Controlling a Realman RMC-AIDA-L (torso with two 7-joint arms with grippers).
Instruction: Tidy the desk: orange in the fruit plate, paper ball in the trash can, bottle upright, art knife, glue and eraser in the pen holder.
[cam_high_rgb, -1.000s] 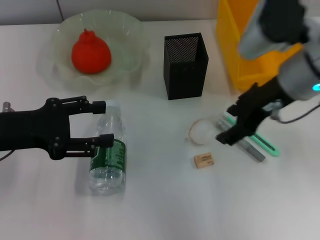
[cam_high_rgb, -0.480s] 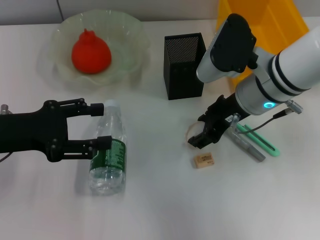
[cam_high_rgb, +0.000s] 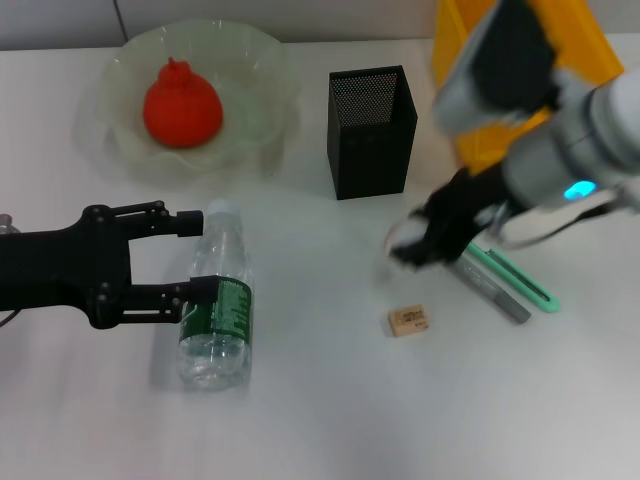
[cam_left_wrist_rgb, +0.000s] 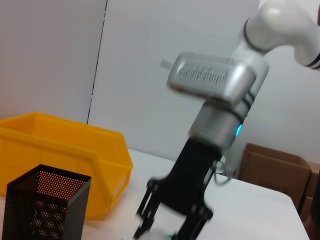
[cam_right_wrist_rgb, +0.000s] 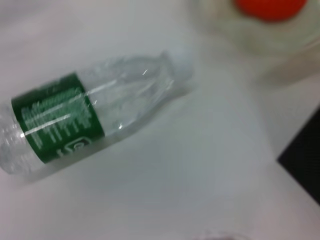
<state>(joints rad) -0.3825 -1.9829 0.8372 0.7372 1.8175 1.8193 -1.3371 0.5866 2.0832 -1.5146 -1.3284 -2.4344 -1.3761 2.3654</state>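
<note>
- Orange (cam_high_rgb: 181, 108) sits in the fruit plate (cam_high_rgb: 262, 60); eraser (cam_high_rgb: 408, 320) lies near the pen holder (cam_high_rgb: 371, 130).
- Left gripper (cam_high_rgb: 200, 255), wide apart, hovers above the lying bottle (cam_high_rgb: 217, 310).
- Right gripper (cam_high_rgb: 415, 245) pinches the paper ball (cam_high_rgb: 403, 238).

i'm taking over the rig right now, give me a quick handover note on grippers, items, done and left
Left gripper: open, hovering above the neck end of the bottle, which lies on its side on the desk.
Right gripper: at the paper ball beside the pen holder; grip state unclear.
Done: orange sits in the fruit plate.
Left: paper ball into the trash can; stand the bottle upright; eraser plus the grey stick and green-handled tool lying near it go into the pen holder.
</note>
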